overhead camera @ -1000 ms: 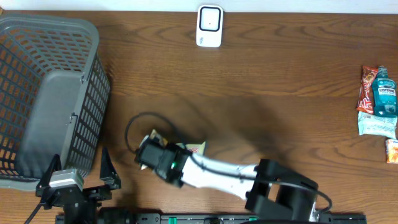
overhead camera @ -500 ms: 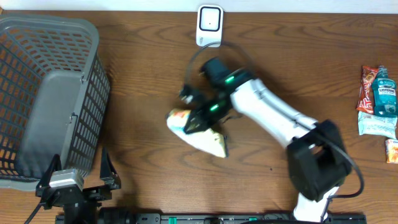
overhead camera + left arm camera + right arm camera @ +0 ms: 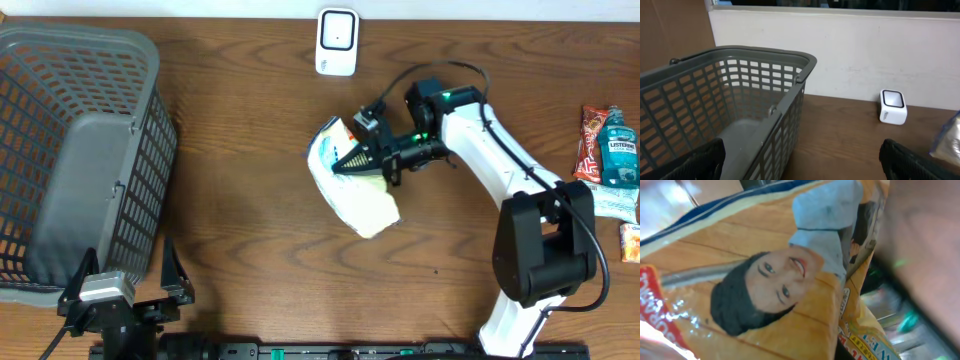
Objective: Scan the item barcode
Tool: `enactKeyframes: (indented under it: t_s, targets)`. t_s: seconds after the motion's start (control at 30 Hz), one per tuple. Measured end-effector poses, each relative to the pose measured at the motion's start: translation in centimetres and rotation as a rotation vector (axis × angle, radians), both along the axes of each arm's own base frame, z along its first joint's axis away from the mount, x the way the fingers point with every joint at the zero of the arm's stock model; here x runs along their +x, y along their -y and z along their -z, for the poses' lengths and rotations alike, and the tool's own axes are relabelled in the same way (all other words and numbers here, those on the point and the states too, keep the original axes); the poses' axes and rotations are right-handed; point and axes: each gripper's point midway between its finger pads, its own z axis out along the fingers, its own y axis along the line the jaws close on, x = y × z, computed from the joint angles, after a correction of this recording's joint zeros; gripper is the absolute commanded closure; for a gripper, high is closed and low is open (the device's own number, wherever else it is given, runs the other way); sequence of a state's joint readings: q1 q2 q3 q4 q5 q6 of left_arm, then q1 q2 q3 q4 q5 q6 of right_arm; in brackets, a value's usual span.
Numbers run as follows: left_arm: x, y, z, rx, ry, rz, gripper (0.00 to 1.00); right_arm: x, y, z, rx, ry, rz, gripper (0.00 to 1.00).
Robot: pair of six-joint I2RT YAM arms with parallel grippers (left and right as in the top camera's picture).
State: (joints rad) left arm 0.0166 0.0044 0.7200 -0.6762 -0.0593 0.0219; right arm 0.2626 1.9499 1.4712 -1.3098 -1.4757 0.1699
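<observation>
The bag (image 3: 358, 198) is gripped by the tightly closed right pincer (image 3: 366, 156) and held just under it, well apart from the scanner (image 3: 337, 42) beyond its tips; a reading could be missed if the limp bag is swung or faced away

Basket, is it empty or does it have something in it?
Empty: the basket shows only its bare grey floor in the overhead and left wrist views; the snack bag is held in the right hand.

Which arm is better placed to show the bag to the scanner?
Right. The right gripper is shut on the bag, in front of the scanner. The left gripper sits open and empty at the near edge beside the basket.
</observation>
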Motion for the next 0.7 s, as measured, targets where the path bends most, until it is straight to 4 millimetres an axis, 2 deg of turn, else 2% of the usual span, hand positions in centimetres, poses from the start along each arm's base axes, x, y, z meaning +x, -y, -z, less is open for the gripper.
enactKeyframes:
  t_s: [0.17, 0.53, 0.7]
  targets:
    - [0.0, 0.0, 0.0, 0.000, 0.000, 0.000, 0.02, 0.1, 1.8, -0.7, -0.067, -0.336, 0.072, 0.99]
    - [0.0, 0.0, 0.0, 0.000, 0.000, 0.000, 0.02, 0.8, 4.6, -1.6, -0.104, -0.646, 0.172, 0.98]
    - [0.0, 0.0, 0.0, 0.000, 0.000, 0.000, 0.02, 0.8, 5.1, -1.8, -0.107, -0.705, 0.191, 0.99]
